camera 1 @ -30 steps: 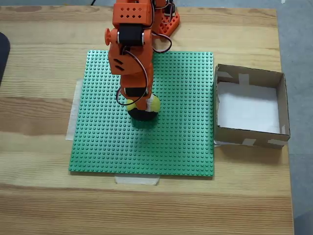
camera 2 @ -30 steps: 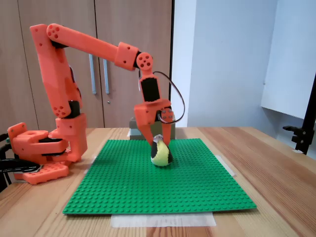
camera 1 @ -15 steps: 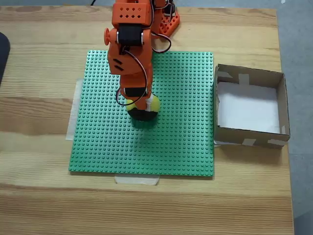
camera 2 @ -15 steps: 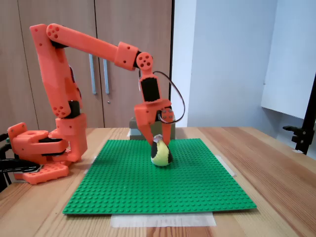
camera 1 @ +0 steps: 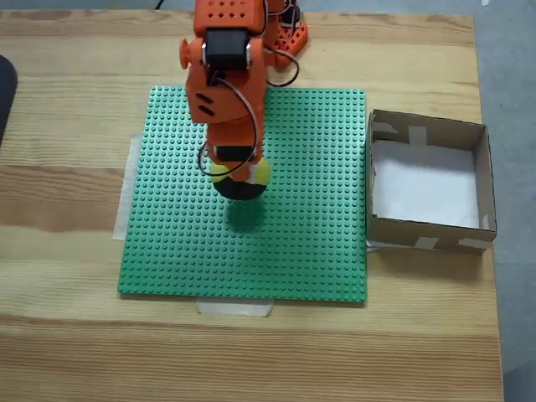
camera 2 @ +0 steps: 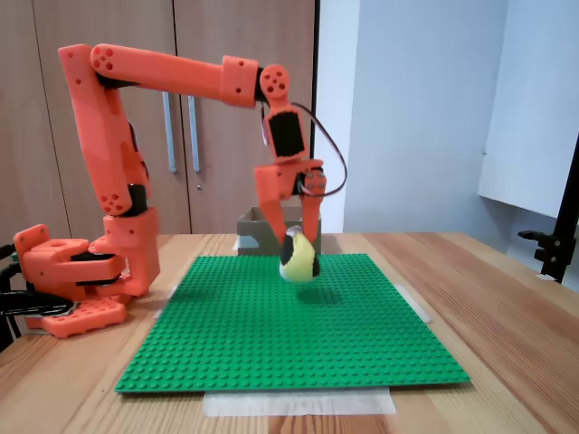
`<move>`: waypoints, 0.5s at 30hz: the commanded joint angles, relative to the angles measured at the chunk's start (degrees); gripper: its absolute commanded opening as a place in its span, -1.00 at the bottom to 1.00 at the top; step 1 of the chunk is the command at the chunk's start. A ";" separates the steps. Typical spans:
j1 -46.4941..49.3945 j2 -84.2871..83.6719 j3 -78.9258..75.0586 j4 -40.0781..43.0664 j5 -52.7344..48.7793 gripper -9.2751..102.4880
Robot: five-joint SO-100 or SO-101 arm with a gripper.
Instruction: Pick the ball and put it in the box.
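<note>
The end effector is closed on the ball, which is held clear of the green studded baseplate; a shadow is cast on the plate directly beneath it. In a fixed view from above, the ball is seen under the orange arm, over the plate's middle. The box is located on the table, just beside the plate's right edge, well apart from the ball.
</note>
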 commanded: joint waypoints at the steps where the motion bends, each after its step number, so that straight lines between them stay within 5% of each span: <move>1: -1.93 2.99 -7.12 2.55 1.41 -0.85; 15: -12.04 2.99 -25.40 7.65 4.22 -0.85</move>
